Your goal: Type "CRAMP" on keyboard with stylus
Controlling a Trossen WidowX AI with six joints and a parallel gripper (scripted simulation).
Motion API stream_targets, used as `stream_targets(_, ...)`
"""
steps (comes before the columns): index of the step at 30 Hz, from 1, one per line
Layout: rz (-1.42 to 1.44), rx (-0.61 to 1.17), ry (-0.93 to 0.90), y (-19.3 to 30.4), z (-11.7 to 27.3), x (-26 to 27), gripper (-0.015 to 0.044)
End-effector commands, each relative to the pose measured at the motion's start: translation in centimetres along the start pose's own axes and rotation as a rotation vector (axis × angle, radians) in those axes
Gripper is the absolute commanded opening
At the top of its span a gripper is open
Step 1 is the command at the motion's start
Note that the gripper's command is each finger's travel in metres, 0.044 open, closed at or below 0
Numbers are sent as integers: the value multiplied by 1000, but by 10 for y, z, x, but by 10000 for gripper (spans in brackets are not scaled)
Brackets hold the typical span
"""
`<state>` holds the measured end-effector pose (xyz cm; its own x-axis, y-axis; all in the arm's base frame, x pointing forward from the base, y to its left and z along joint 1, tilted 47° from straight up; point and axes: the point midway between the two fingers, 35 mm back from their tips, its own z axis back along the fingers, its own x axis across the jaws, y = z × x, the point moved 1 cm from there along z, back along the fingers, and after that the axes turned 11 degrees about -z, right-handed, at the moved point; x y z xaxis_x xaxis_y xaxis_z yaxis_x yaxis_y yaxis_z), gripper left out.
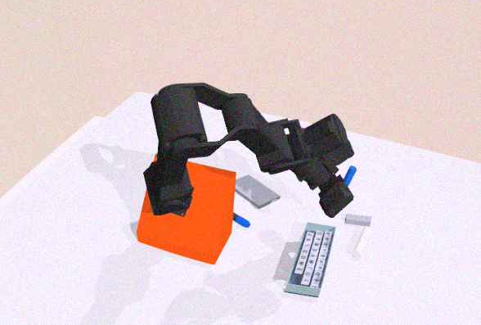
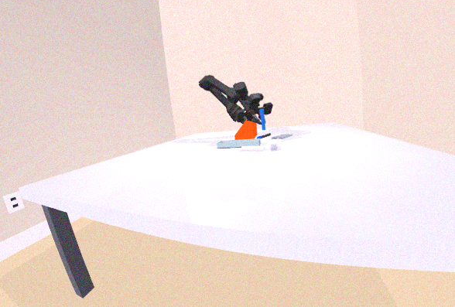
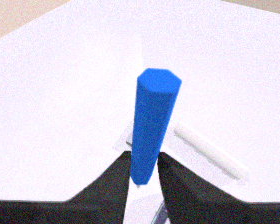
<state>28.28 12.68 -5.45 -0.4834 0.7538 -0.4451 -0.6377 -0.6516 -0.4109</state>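
The blue stylus (image 1: 350, 176) (image 2: 262, 119) (image 3: 152, 117) is held above the table, its thick blue end up in the wrist view and a small tip just showing below the fingers. My gripper (image 2: 262, 122) (image 3: 144, 157) is shut on it; in the top view the fingertips are hidden behind the arm. The keyboard (image 1: 302, 290) (image 2: 240, 144) lies on the table, with rows of white lettered keys in a grey-green case. In the top view the gripper is beyond the far end of the keyboard. Where the stylus tip points over the table cannot be told.
An orange block (image 1: 209, 217) (image 2: 248, 131) stands at the arm's base. Beside it lie a second blue-ended pen (image 1: 242, 221) and a grey slab (image 1: 258, 194) (image 2: 282, 136). A grey bar (image 1: 357, 219) with a thin white rod (image 1: 361, 241) lies beside the keyboard.
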Motion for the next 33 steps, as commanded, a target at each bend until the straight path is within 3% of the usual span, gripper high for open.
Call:
stream_targets(1, 23, -55, 21, 0, 8, -6, 0)
stream_targets(12, 74, -205, 87, 3, 34, -22, 0)
stream_targets(28, 75, -204, 88, 29, 13, -32, 0)
stream_targets(31, 75, -204, 88, 29, 12, -33, 79)
stream_targets(33, 75, -204, 88, 30, 12, -33, 81)
